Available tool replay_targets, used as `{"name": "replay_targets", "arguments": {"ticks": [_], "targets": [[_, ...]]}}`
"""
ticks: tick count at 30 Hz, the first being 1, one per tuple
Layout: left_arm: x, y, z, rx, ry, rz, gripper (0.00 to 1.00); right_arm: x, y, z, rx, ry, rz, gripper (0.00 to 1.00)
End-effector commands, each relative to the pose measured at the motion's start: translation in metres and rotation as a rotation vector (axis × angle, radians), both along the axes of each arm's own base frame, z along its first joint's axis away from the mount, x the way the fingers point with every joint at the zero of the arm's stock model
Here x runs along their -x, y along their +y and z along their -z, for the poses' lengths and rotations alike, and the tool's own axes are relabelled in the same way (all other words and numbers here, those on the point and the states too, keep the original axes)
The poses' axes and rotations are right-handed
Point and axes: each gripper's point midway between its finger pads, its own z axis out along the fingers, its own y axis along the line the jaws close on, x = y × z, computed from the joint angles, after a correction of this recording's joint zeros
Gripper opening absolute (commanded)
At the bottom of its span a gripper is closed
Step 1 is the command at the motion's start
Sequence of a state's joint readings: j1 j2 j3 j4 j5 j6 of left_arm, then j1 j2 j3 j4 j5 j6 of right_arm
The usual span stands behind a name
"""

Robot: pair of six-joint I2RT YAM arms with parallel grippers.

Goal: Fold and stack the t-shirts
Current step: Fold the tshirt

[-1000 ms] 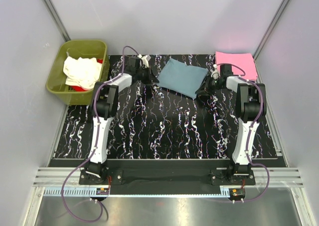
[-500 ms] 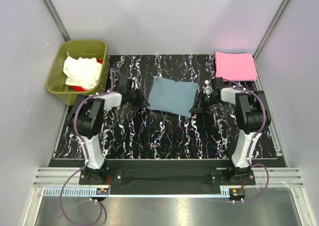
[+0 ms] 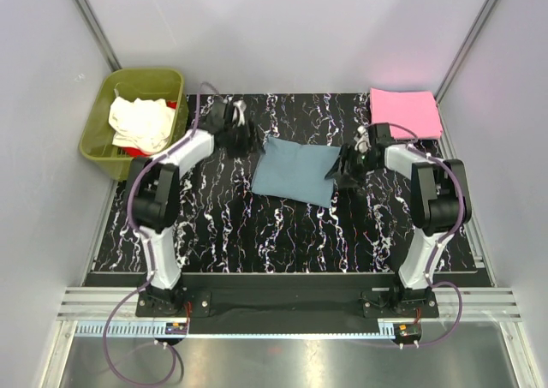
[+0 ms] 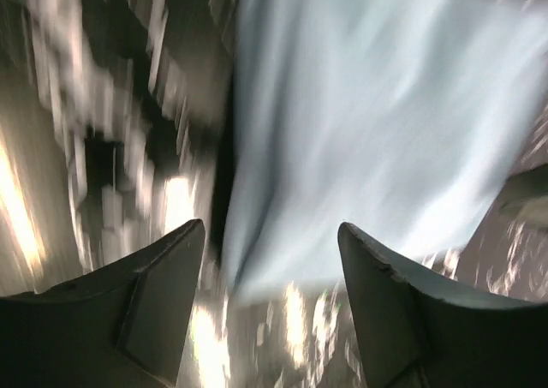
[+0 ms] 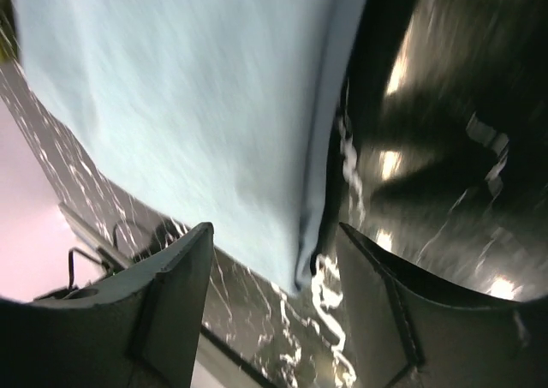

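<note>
Status: two of four shirts folded, none stacked yet, two untouched, by my reading.

Blue-grey t-shirt (image 3: 295, 171) lies as a compact folded rectangle, slightly skewed, flat on the desk (image 3: 257, 229) between the two arms. Pink t-shirt (image 3: 404, 112) lies folded square at the far right corner of the desk, well apart from the blue-grey one. Cream-white t-shirt (image 3: 137, 121) sits crumpled in the olive-green tub (image 3: 145, 74) off the far left corner. Red t-shirt (image 3: 130, 151) shows beneath it. Both unfolded.

Left end effector (image 4: 270, 229): fingers spread, nothing between them, blue-grey cloth edge just ahead. Overhead it sits just beside the shirt's far left corner.

Right end effector (image 5: 274, 227): likewise spread and gripping nothing, at the shirt's right edge. Cannot tell whether a finger brushes the cloth, as both wrist views are blurred.

Judgement: fold of the blue-grey shirt looks complete. Left to do:
- bring the blue-grey and pink shirts together to begin the stack
- fetch the cream-white and red shirts from the tub, then fold and stack them

Progress roughly halfway, or a little under.
</note>
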State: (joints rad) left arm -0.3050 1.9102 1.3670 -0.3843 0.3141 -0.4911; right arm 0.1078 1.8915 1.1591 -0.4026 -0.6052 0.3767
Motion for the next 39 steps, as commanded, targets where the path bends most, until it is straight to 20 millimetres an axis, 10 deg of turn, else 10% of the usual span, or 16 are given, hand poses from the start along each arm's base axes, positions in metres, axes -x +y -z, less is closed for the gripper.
{"name": "replay_targets", "arguments": {"ticks": [1,5,8,27,30,34,39], "targets": [[-0.042,-0.008,-0.014,-0.032,-0.104,0.148,0.69,-0.045,-0.010,-0.016,0.020,-0.132,0.001,0.66],[-0.079,-0.021,-0.023,-0.034,-0.168,0.222,0.70,-0.069,-0.017,-0.012,0.035,-0.150,-0.003,0.65],[-0.091,-0.024,0.009,-0.044,-0.119,0.268,0.70,-0.086,-0.021,-0.012,0.004,-0.166,0.007,0.64],[-0.124,-0.051,0.026,0.050,-0.252,0.376,0.67,-0.134,-0.016,0.002,-0.087,-0.233,-0.035,0.40],[-0.127,-0.055,0.020,0.089,-0.270,0.375,0.49,-0.134,-0.018,0.006,-0.083,-0.228,-0.033,0.34],[-0.140,-0.045,0.005,0.130,-0.265,0.283,0.00,-0.134,-0.026,0.011,-0.070,-0.214,-0.010,0.04],[-0.158,-0.012,-0.012,0.369,-0.215,0.084,0.00,-0.141,-0.042,0.011,-0.081,-0.222,0.043,0.00]]}}
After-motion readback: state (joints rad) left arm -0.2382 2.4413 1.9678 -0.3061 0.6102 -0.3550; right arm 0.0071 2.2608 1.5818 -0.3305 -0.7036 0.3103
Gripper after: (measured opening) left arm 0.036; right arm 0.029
